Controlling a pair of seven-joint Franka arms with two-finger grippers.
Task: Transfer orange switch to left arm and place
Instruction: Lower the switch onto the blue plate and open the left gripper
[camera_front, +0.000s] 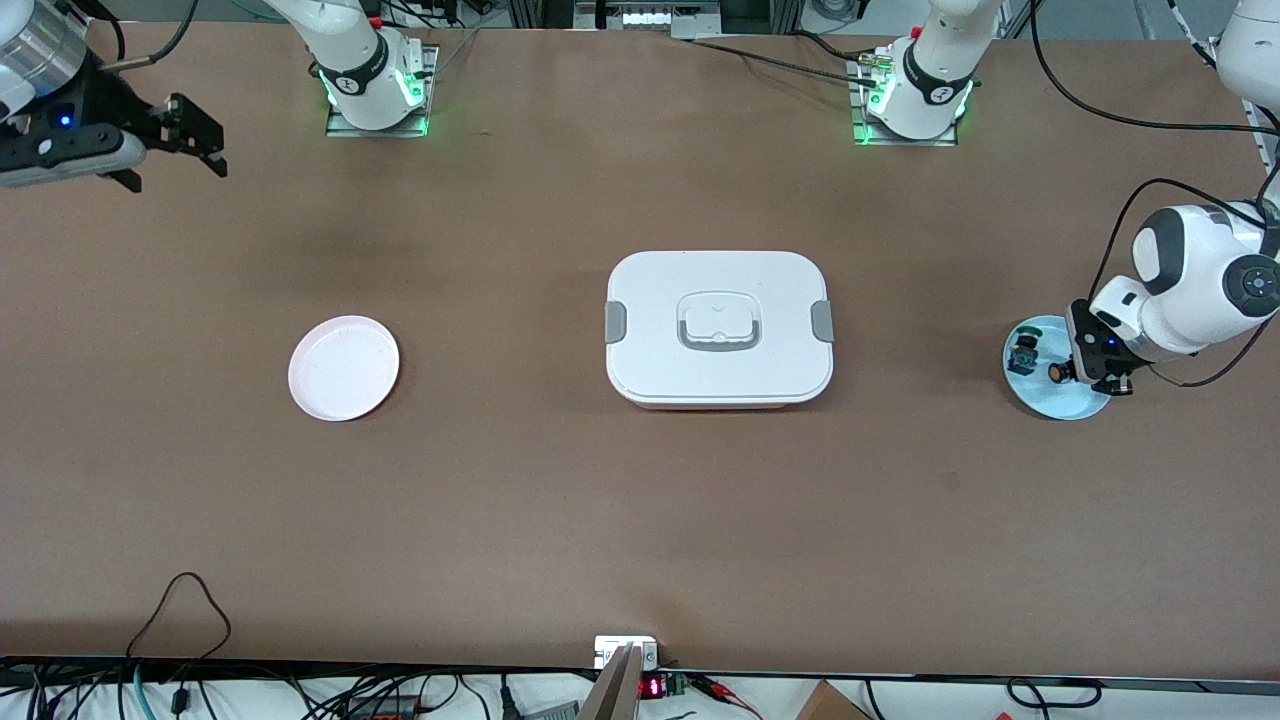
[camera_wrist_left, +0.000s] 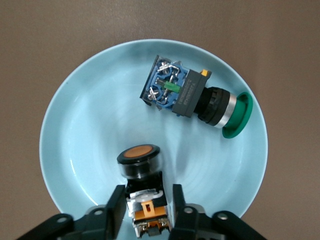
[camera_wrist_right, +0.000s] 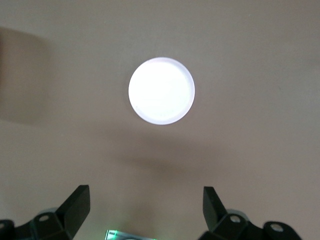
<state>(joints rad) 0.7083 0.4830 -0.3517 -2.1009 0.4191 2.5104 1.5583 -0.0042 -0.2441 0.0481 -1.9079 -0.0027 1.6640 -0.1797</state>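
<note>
Orange switch lies flat, cap pointing away from left gripper releasing its body.

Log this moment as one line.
left gripper: releasing orange switch on blue plate | right gripper: open, waiting above table | box: mid-table

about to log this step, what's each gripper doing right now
left gripper: releasing the orange switch, over the blue plate
right gripper: open, holding nothing
</note>
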